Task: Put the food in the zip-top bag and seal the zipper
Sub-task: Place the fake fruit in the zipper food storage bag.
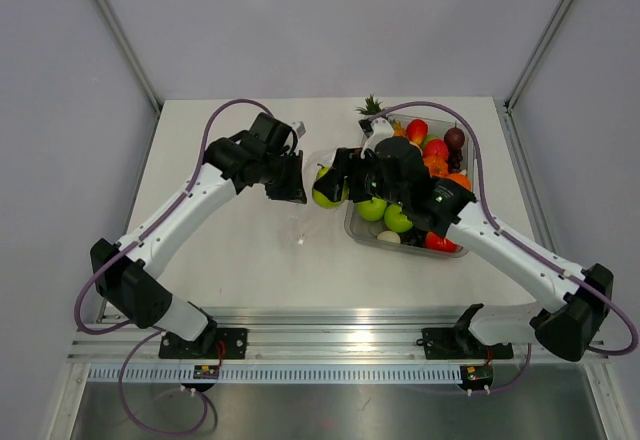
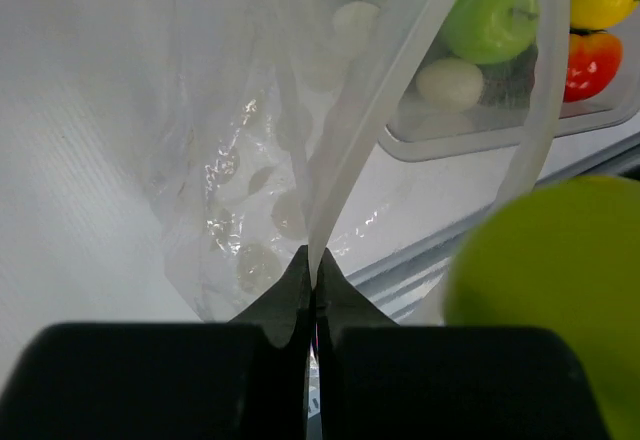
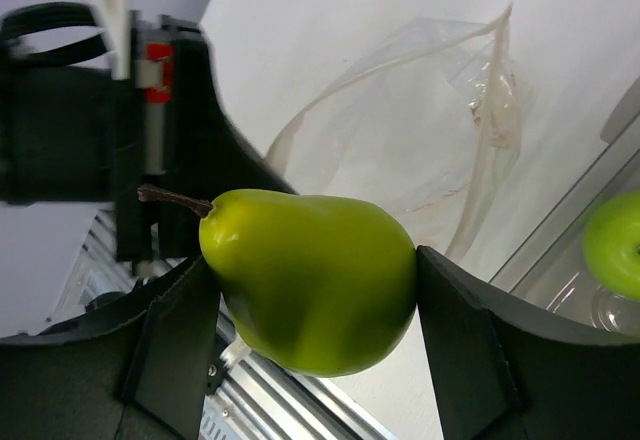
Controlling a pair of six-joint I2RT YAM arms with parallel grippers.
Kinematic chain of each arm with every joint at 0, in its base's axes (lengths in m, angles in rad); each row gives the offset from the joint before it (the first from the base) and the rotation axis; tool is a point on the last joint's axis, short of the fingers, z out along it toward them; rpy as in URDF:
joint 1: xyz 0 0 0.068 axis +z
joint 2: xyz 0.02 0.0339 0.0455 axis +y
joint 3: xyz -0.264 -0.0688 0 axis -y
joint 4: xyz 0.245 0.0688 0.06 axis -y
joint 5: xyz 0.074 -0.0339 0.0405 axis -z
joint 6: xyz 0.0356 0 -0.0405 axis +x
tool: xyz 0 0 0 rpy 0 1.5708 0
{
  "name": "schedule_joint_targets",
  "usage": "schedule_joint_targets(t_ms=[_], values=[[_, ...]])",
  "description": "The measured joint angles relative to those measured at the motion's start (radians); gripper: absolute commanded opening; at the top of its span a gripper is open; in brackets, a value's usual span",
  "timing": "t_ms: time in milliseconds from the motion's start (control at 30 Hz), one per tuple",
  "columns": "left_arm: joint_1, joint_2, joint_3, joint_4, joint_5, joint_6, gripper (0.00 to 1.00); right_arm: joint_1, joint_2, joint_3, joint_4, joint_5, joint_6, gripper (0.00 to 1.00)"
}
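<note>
Two containers share the white tabletop (image 1: pixel 220 250): a rigid clear tray (image 1: pixel 352 230) on the right and a soft clear bag (image 1: pixel 303 228) just to its left. The tray holds two green apples (image 1: pixel 372 209) side by side near its left wall, a small pale piece (image 1: pixel 388 238) at the near edge, red pieces (image 1: pixel 433 147) and an orange one (image 1: pixel 437 166) further back, and a dark round fruit (image 1: pixel 455 138) near the far right. A pineapple's leafy top (image 1: pixel 371 107) shows at the far corner. The right arm hides the tray's middle. Through the bag's crinkled film only the tabletop shows, and I cannot tell whether any food is in it. The left pincer (image 2: pixel 315 280) is pressed together on the bag's mouth edge, lifting a whitish strip of it while the rest sags to the tabletop. The right pincer (image 3: pixel 315 285) is clamped on a green pear (image 3: pixel 310 280). The pear sits crosswise between the two fingers (image 3: pixel 460 350), touching both, with its brown stalk pointing toward the left arm. It hangs clear of the tabletop, just left of the tray's wall and close beside the left pincer, with the bag's raised mouth behind and below it.
</note>
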Motion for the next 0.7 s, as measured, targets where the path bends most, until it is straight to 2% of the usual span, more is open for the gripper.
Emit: schedule_joint_targets(t_ms=[33, 100, 133, 200, 233, 433, 467, 533, 567, 700], values=[[0.0, 0.0, 0.001, 0.001, 0.012, -0.003, 0.0, 0.001, 0.017, 0.0, 0.003, 0.011, 0.006, 0.59], [0.0, -0.001, 0.002, 0.004, 0.039, -0.007, 0.0, 0.002, 0.055, -0.001, 0.003, 0.044, 0.016, 0.8], [0.0, -0.001, 0.002, 0.004, 0.05, -0.01, 0.0, 0.002, 0.071, 0.0, 0.002, 0.06, 0.02, 0.88], [0.0, -0.004, 0.002, 0.005, 0.076, -0.01, 0.0, 0.002, 0.094, 0.002, -0.011, 0.083, 0.024, 0.98], [0.002, -0.007, 0.002, 0.006, 0.086, -0.011, 0.0, 0.002, 0.103, 0.007, -0.023, 0.091, 0.024, 1.0], [0.023, -0.024, 0.002, 0.017, 0.134, -0.014, 0.0, 0.002, 0.096, 0.03, -0.06, 0.136, 0.016, 0.98], [0.028, -0.024, 0.002, 0.019, 0.136, -0.015, 0.0, 0.002, 0.089, 0.032, -0.063, 0.145, 0.015, 0.96], [0.038, -0.025, 0.002, 0.026, 0.141, -0.017, 0.0, 0.003, 0.06, 0.032, -0.084, 0.188, 0.011, 0.78], [0.042, -0.025, 0.0, 0.028, 0.141, -0.018, 0.0, 0.002, 0.045, 0.032, -0.094, 0.209, 0.008, 0.74], [0.051, -0.028, -0.014, 0.031, 0.139, -0.018, 0.0, -0.032, -0.024, 0.027, -0.145, 0.304, 0.017, 0.72]])
